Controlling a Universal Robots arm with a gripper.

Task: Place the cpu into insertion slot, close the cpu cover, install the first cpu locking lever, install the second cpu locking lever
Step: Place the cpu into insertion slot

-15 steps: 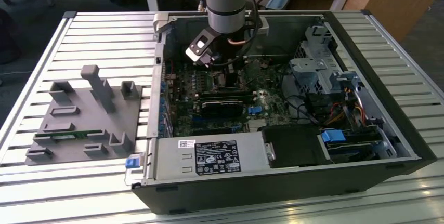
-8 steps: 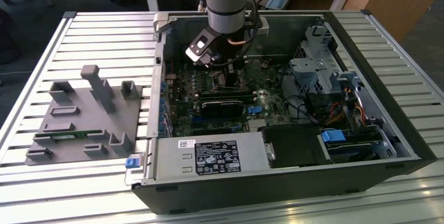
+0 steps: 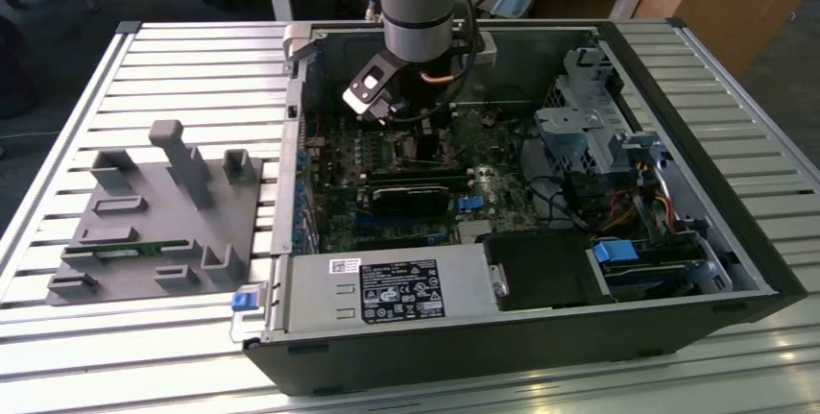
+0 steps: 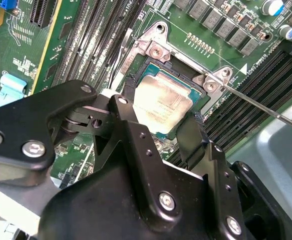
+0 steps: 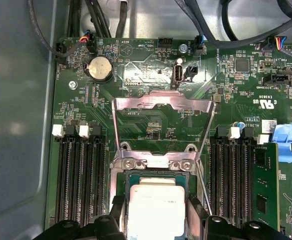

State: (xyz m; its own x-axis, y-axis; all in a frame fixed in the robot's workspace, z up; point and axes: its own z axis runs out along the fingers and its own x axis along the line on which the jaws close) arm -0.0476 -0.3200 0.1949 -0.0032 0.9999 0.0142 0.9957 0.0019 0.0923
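The cpu (image 4: 161,102), a flat square chip with a dull metallic top, lies in the insertion slot on the green motherboard; it also shows in the first wrist view (image 5: 156,197). My gripper (image 4: 156,112) has one black finger (image 4: 119,101) beside each of two opposite chip edges, but it is wide open, not shut on the chip. The cpu cover (image 5: 161,100) stands tilted up and open behind the socket. A thin locking lever (image 4: 258,103) sticks out beside the socket. In the exterior view the gripper (image 3: 391,121) reaches down inside the open computer case.
Black memory slots (image 5: 80,175) flank the socket on both sides. Cables (image 5: 90,20) hang along the case wall. A silver power supply (image 3: 384,289) and a drive cage (image 3: 590,126) sit inside the case. A grey parts fixture (image 3: 154,212) lies on the slatted table at the exterior view's left.
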